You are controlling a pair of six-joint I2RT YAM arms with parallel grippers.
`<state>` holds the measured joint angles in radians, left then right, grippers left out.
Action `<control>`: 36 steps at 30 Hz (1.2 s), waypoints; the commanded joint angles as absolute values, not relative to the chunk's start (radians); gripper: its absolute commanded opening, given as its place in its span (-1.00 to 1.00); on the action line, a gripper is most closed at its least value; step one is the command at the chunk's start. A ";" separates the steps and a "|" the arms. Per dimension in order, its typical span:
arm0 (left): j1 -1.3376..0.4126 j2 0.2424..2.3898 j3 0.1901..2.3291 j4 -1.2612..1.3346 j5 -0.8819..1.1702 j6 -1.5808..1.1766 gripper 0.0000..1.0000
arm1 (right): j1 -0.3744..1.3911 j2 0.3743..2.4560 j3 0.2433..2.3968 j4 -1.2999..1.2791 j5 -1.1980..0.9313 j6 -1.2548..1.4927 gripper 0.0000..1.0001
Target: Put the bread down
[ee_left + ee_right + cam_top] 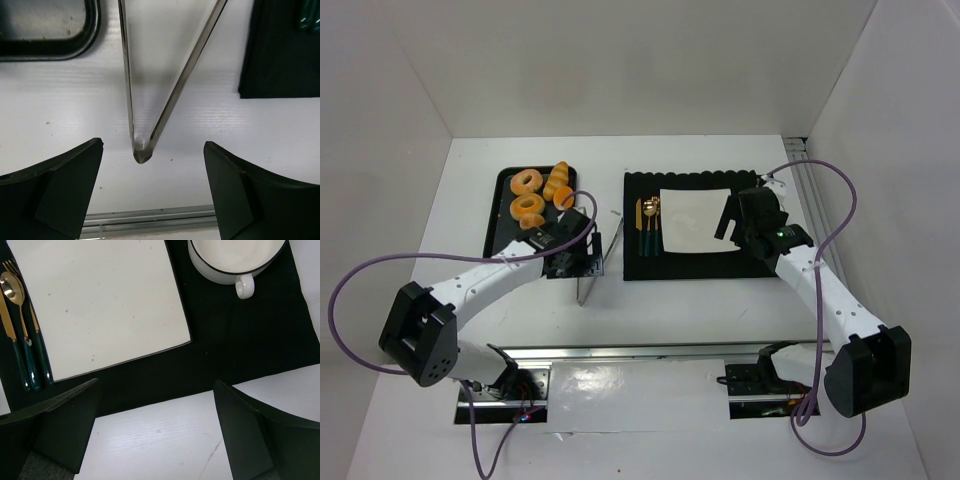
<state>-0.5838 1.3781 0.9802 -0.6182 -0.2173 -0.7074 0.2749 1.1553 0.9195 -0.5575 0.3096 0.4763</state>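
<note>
I log bread (pixel 528 208) lying in tray (pixel 491 236), plate (pixel 100 305) bare, tongs (pixel 127 75) spread, pinching nothing, left gripper (pixel 152 147) wide above them: placing all ahead

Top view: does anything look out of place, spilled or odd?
Nothing spilled or damaged. Only the tongs lie on the bare table between the tray and the placemat, with the left claw open above their hinge.
</note>
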 commanded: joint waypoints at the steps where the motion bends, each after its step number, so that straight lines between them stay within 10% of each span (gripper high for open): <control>1: -0.606 1.397 0.936 -0.612 -0.241 -0.744 0.89 | 0.276 1.155 0.946 -0.554 0.316 0.459 1.00; 36: -0.620 1.822 1.143 -0.471 -0.319 -0.718 0.68 | 0.325 1.126 0.928 -0.548 0.316 0.459 1.00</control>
<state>-0.6243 1.7840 1.1088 -0.4862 -0.3096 -0.7536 0.3164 1.1316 0.9195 -0.5549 0.2996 0.4526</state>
